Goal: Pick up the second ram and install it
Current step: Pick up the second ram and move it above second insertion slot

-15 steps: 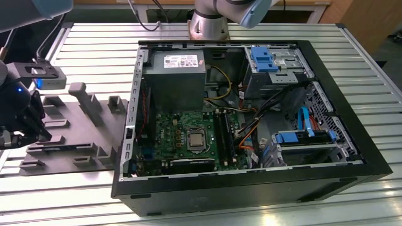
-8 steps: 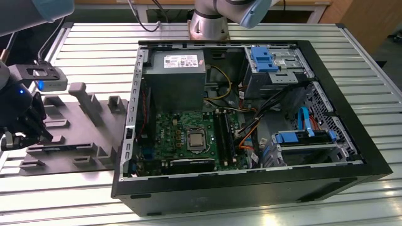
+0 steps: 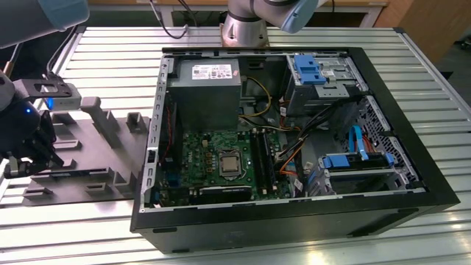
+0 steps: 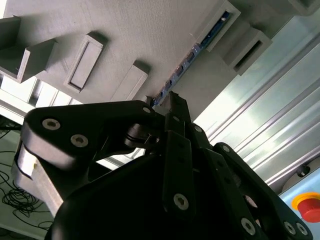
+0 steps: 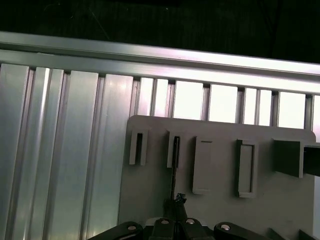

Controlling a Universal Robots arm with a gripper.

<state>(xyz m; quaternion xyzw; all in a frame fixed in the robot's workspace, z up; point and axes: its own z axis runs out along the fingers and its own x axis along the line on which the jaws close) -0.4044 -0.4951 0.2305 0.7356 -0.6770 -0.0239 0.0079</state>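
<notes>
The black fingers (image 4: 176,125) are drawn almost fully together, and their tips appear to pinch the near end of the ram (image 4: 192,50); how firmly they press cannot be told. The ram is a thin dark strip standing on edge in a narrow slot of the grey holder (image 4: 150,30), with small blocks along its side. In the first wrist view it shows edge-on as a fine dark line running straight away from the tips. Other pockets and uprights of the holder stand just beside that slot. The holler lies on a ribbed metal surface (image 5: 75,150). In the exterior view the arm hangs low over the holder, at that view's left, well apart from the open case (image 3: 279,218), where the green board (image 3: 213,149) and its long black slots (image 3: 261,157) lie. Judged from this, a good pick needs the pinch square on the strip's flat faces and a pull in line with the slot walls, so that the thin strip neither binds, bends nor tilts.
</notes>
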